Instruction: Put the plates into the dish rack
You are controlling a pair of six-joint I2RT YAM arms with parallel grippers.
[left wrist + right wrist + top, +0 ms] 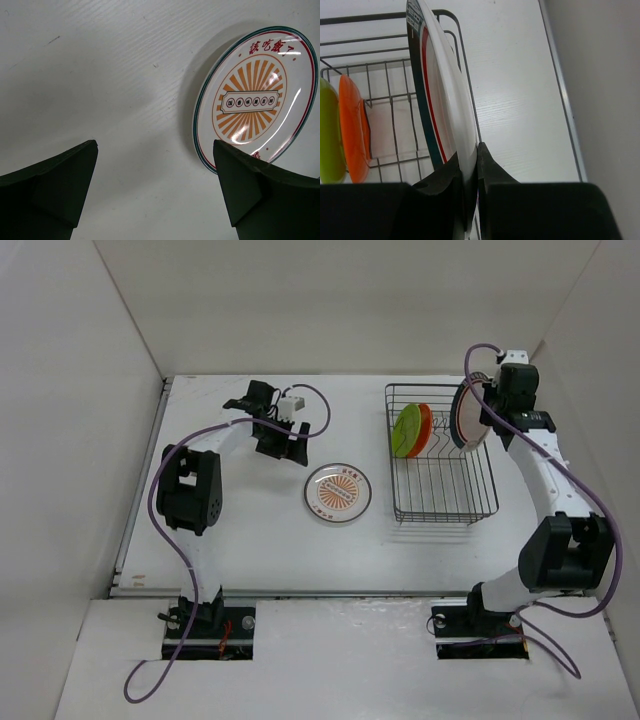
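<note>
Right wrist view: my right gripper (469,167) clamps the ringed plate (442,90) on edge over the rack's (370,18) 3 o'clock rim. Released here, it could catch that wire and tip outward. My left gripper (155,185) hangs open, with the patterned plate (255,97) flat at its 2 o'clock.

The green plate (406,431) and orange plate (426,425) crowd the dish rack (445,516) at far left; nearer rows seem free.
</note>
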